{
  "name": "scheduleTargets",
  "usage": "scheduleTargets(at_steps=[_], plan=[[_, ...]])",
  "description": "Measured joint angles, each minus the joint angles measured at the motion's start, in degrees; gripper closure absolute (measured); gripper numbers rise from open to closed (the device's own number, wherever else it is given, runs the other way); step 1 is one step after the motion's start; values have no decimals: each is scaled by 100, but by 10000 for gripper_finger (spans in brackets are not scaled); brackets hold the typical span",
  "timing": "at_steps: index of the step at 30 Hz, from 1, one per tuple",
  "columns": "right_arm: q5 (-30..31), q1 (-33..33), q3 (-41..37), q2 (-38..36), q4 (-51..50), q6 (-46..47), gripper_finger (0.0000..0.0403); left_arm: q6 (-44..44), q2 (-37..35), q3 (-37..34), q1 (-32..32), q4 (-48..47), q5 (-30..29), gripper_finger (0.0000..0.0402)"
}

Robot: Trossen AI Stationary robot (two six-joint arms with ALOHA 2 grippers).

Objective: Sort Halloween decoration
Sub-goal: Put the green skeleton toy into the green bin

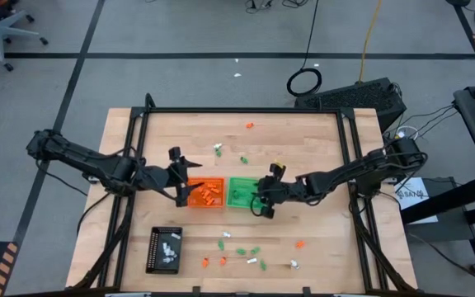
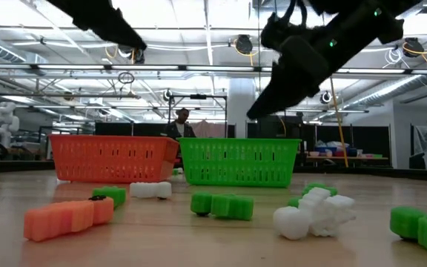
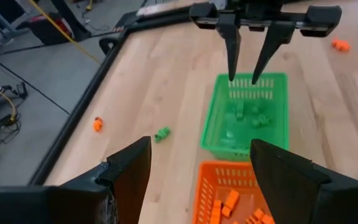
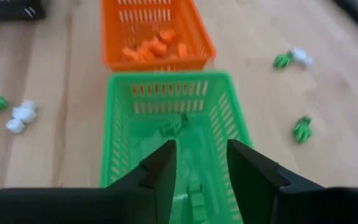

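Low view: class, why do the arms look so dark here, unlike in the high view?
Low view: bright ceiling lights backlight the right tool above the green tray into a silhouette; high view: even light, faint shadows on the table.

The right hand (image 4: pixel 201 171) blocks part of the green tray (image 4: pixel 117 137) floor beneath it; trinkets (image 1: pixel 254 250) on the tabletop (image 1: pixel 320 148) are too small to identify

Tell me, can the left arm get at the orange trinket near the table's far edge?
Probably yes. The orange trinket lies alone on bare wood, nothing around it. The left hand hovers open over the orange tray, unburdened.
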Motion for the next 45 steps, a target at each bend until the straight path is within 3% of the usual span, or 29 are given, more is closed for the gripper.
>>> scheduleTargets(at_steps=[9,16,19,23,31,36,45], plan=[[-7,243,7,-614,-291,-1424,270,674,4,920,600,-327,-269,132],[2,213,7,-586,-212,-1879,272,1310,351,1333,1577,-280,-256,132],[19,179,0,-587,-121,-2040,273,1483,707,1329,2125,-356,65,132],[20,175,0,-586,-144,-2150,273,717,1265,1344,2783,-364,783,144],[56,177,0,-586,-777,-1674,273,-419,2427,1347,3301,-209,798,207],[167,177,0,-587,-910,-1454,273,-1915,2973,1347,3479,-223,1367,240],[168,179,0,-586,-853,-1214,273,-3401,3567,1347,3491,-209,1218,246]])
